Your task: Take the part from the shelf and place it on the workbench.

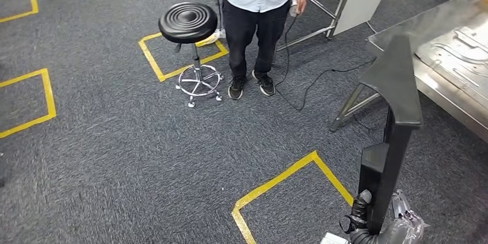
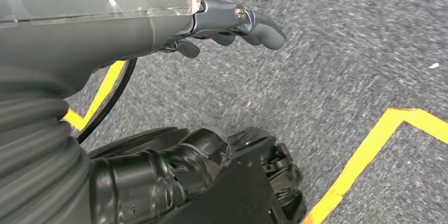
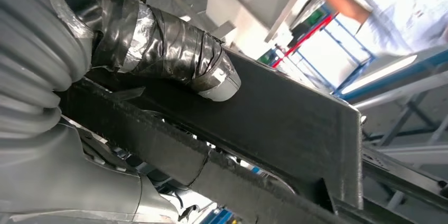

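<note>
The part (image 1: 397,117) is a long black angled piece, standing upright at the lower right of the head view. My right hand (image 1: 362,215) grips its lower end. In the right wrist view the taped thumb (image 3: 174,55) presses on the part's flat black face (image 3: 285,123). The workbench (image 1: 403,34) is a steel table at the far right, just beyond the part's top end. My left hand (image 2: 232,23) hangs over the grey carpet with its fingers loosely apart and nothing in them.
A person (image 1: 257,19) stands ahead by a black round stool (image 1: 188,22), with a cable (image 1: 311,83) trailing across the carpet towards the bench. Stamped metal sheets (image 1: 460,54) lie on the workbench. Yellow tape outlines (image 1: 293,175) mark the floor.
</note>
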{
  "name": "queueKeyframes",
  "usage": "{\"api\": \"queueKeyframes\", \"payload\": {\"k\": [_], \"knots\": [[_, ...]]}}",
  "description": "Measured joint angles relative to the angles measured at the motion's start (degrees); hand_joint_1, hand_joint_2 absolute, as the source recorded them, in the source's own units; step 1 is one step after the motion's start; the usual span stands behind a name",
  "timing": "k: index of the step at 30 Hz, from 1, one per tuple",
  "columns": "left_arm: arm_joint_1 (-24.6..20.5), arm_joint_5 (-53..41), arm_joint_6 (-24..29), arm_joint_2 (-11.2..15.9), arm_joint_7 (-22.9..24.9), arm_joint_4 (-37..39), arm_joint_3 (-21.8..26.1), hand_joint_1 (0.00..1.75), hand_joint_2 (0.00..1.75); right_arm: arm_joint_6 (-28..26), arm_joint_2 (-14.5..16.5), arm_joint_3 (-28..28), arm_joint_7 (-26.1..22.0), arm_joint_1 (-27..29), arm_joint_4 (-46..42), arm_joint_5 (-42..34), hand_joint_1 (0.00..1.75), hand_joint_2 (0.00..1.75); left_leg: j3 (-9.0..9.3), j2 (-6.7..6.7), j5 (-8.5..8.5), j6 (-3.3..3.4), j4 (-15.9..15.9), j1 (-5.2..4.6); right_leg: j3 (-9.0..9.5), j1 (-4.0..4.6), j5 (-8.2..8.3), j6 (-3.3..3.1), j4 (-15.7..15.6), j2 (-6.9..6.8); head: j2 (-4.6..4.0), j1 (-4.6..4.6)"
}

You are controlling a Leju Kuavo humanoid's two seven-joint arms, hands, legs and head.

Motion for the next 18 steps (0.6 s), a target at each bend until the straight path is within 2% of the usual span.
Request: {"api": "queueKeyframes", "payload": {"k": [1, 2, 4, 5, 7, 8, 9, 10, 11, 12, 13, 14, 15, 16, 17, 18], "knots": [[0.0, 0.0, 0.0, 0.0, 0.0, 0.0, 0.0, 0.0, 1.75, 0.0, 0.0, 0.0, 0.0, 0.0, 0.0, 0.0, 1.75, 1.75, 0.2, 0.46, -0.19, -0.32, 0.0, -0.13, 1.16, 0.26, 0.54, -0.34, -2.3, -0.83, 0.0, -0.02], [-0.1, 0.0, 0.0, 0.0, 0.0, 0.0, 0.0, 0.0, 1.75, 0.0, 0.0, 0.0, 0.0, 0.0, 0.0, 0.0, 1.75, 1.75, 0.38, 0.91, -0.33, -0.65, 0.0, -0.27, 1.52, 0.53, 0.49, -0.7, -3.2, -1.17, 0.0, -0.04], [-0.3, 0.0, -0.1, 0.0, 0.0, 0.0, 0.1, 0.0, 1.75, 0.0, 0.0, 0.0, 0.2, 0.1, 0.0, 0.1, 1.75, 1.75, 0.71, 1.81, -0.55, -1.27, -0.1, -0.35, 1.45, 0.64, 0.62, -1.43, -3.4, 0.0, 0.0, -0.05], [-0.4, 0.1, -0.1, 0.0, -0.1, 0.0, 0.1, 0.0, 1.75, 0.0, 0.0, 0.0, 0.3, 0.1, 0.0, 0.1, 1.75, 1.75, 0.74, 1.37, -0.96, -1.59, 0.2, -0.23, 1.54, 0.52, 0.76, -1.78, -3.6, 0.59, 0.0, -0.04], [-0.4, 0.1, -0.1, 0.0, -0.1, 0.0, 0.2, 0.0, 1.75, 0.0, 0.0, 0.0, 0.5, 0.1, 0.0, 0.2, 1.75, 1.75, -0.67, -1.1, -3.45, -2.03, 3.7, 0.03, 1.74, 0.2, 1.07, -2.54, -4.1, 1.71, 0.0, -0.1], [-0.4, 0.1, -0.2, 0.0, -0.1, 0.0, 0.3, 0.0, 1.75, 0.0, 0.0, 0.0, 0.5, 0.1, 0.1, 0.2, 1.75, 1.75, -2.23, -2.67, -5.34, -2.13, 7.3, 0.14, 1.73, 0.24, 1.1, -2.75, -4.1, 2.26, 0.0, -0.12], [-0.3, 0.1, -0.2, 0.0, -0.1, 0.0, 0.3, 0.0, 1.75, 0.0, 0.0, 0.0, 0.6, 0.1, 0.2, 0.3, 1.75, 1.75, -4.17, -3.5, -7.15, -2.17, 11.3, 0.16, 1.68, 0.3, 1.11, -2.93, -4.0, 2.87, 0.0, -0.15], [-0.1, 0.2, -0.2, 0.0, -0.1, 0.0, 0.4, 0.0, 1.75, 0.0, 0.0, 0.0, 0.7, 0.1, 0.3, 0.3, 1.75, 1.75, -5.91, -3.86, -8.22, -2.19, 14.6, 0.17, 1.65, 0.37, 1.09, -3.0, -4.0, 3.59, 0.0, -0.15], [0.0, 0.2, -0.2, 0.0, -0.1, 0.0, 0.4, 0.0, 1.75, 0.0, 0.0, 0.0, 0.8, 0.1, 0.4, 0.3, 1.75, 1.75, -6.9, -3.98, -8.14, -2.18, 16.3, 0.17, 1.66, 0.43, 1.06, -3.03, -3.9, 4.36, 0.0, -0.15], [0.1, 0.2, -0.2, 0.0, -0.1, 0.0, 0.5, 0.0, 1.75, 0.0, 0.0, 0.0, 0.8, 0.1, 0.5, 0.3, 1.75, 1.75, -6.9, -4.06, -6.86, -2.09, 15.8, 0.17, 1.7, 0.47, 1.01, -3.04, -3.8, 5.17, 0.0, -0.15], [0.1, 0.2, -0.2, 0.0, -0.1, 0.0, 0.5, 0.0, 1.75, 0.0, 0.0, 0.0, 0.9, 0.1, 0.6, 0.3, 1.75, 1.75, -5.9, -4.39, -4.67, -1.92, 13.1, 0.17, 1.75, 0.47, 0.95, -3.01, -3.6, 6.0, 0.0, -0.16], [0.2, 0.2, -0.2, 0.0, -0.1, 0.0, 0.6, 0.0, 1.75, 0.0, 0.0, 0.0, 0.9, 0.1, 0.7, 0.3, 1.75, 1.75, -4.4, -5.38, -2.37, -1.66, 9.2, 0.18, 1.75, 0.44, 0.89, -2.93, -3.5, 6.74, 0.0, -0.16], [0.2, 0.2, -0.2, 0.0, -0.1, 0.0, 0.6, 0.0, 1.75, 0.0, 0.0, 0.0, 0.9, 0.1, 0.7, 0.3, 1.75, 1.75, -2.97, -6.88, -0.78, -1.38, 5.5, 0.24, 1.64, 0.51, 0.8, -2.74, -3.2, 7.42, 0.0, -0.14], [0.1, 0.2, -0.2, 0.0, -0.1, 0.0, 0.7, 0.0, 1.75, 0.0, 0.0, 0.0, 0.9, 0.1, 0.7, 0.3, 1.75, 1.75, -1.95, -8.17, 0.08, -1.16, 2.9, 0.26, 1.43, 0.49, 0.78, -2.46, -3.1, 8.05, 0.0, -0.15], [0.1, 0.2, -0.2, 0.0, -0.1, 0.0, 0.8, 0.0, 1.75, 0.0, 0.0, 0.0, 0.9, 0.1, 0.8, 0.3, 1.75, 1.75, -1.45, -9.06, 0.22, -0.98, 1.6, 0.2, 1.15, 0.39, 0.81, -2.08, -2.9, 8.64, 0.0, -0.14], [0.1, 0.2, -0.2, 0.0, -0.1, 0.0, 0.8, 0.0, 1.75, 0.0, 0.0, 0.0, 0.9, 0.1, 0.8, 0.3, 1.75, 1.75, -1.29, -9.15, 0.07, -0.81, 1.3, 0.09, 0.9, 0.29, 0.92, -1.63, -2.9, 9.26, 0.0, -0.14]]}}
